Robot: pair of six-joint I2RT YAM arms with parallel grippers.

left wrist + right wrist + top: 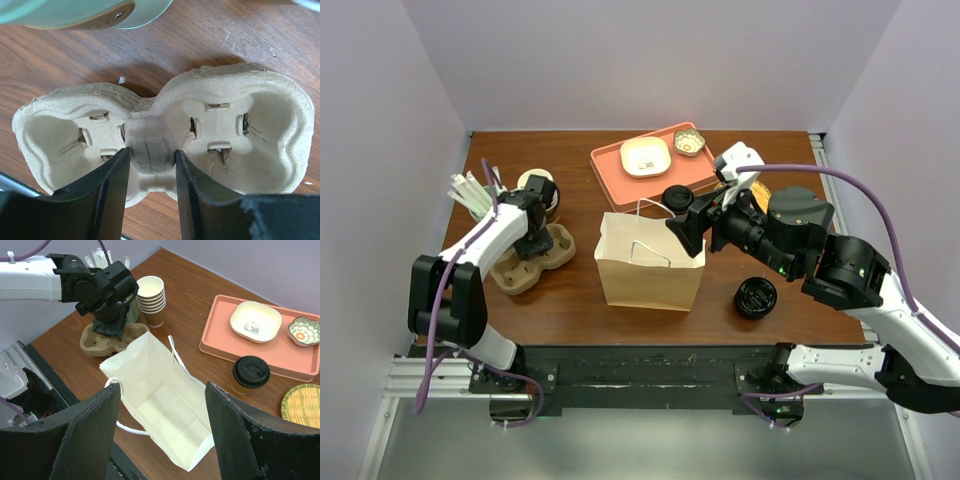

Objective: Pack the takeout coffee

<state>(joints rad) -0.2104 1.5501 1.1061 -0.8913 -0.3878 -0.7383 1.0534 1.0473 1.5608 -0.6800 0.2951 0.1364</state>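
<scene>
The takeout coffee (677,197), a small cup with a black lid, stands behind the brown paper bag (648,262), next to the orange tray; it also shows in the right wrist view (251,374). The bag stands open and its inside (170,405) holds nothing. My right gripper (685,232) hovers open over the bag's mouth (162,387), apart from the coffee. My left gripper (533,240) is down on the two-cup pulp carrier (515,272). Its jaws (151,152) press both sides of the carrier's (260,130) middle ridge.
An orange tray (610,165) with two small dishes lies at the back. A stack of lidless paper cups (151,300) and a mint holder of sticks (480,195) stand by the carrier. A squat black round piece (756,297) and a woven coaster (302,405) lie to the right.
</scene>
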